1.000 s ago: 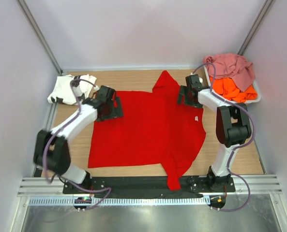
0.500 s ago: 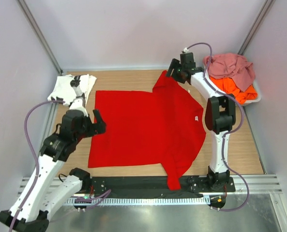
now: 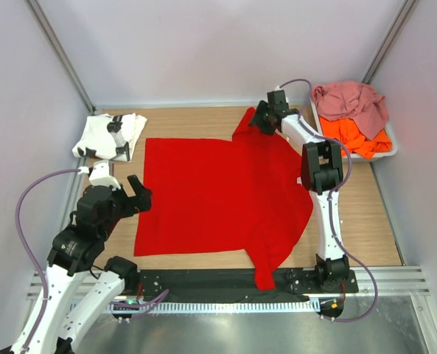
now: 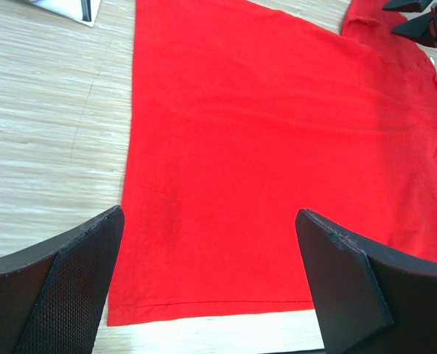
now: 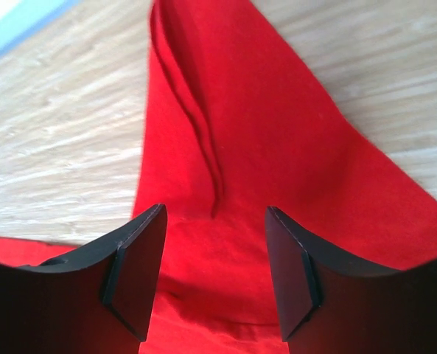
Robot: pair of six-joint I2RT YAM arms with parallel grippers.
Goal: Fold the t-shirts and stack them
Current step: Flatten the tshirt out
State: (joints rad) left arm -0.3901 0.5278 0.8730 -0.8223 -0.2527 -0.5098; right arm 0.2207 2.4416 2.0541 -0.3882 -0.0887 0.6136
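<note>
The red t-shirt [image 3: 225,195] lies spread flat on the wooden table, one sleeve pointing to the back and one hanging over the near edge. My left gripper [image 3: 138,193] is open and empty, well above the shirt's left hem edge [image 4: 203,295], which shows between its fingers [image 4: 63,287]. My right gripper [image 3: 259,118] is partly open and empty, low over the far sleeve [image 5: 240,110]. A folded white t-shirt with black print [image 3: 109,135] lies at the back left. The dusty pink t-shirt [image 3: 351,99] and the orange t-shirt [image 3: 359,136] are heaped at the back right.
The pale tray [image 3: 392,150] holding the pink and orange shirts stands against the right wall. Walls close in at the back and both sides. A black rail [image 3: 203,280] runs along the near table edge. Bare wood shows left of the red shirt [image 4: 49,110].
My left gripper has drawn back from the shirt's back-left corner toward the near left. My right gripper has moved from the collar area to the far sleeve. The left stayed open; the right has begun to close.
</note>
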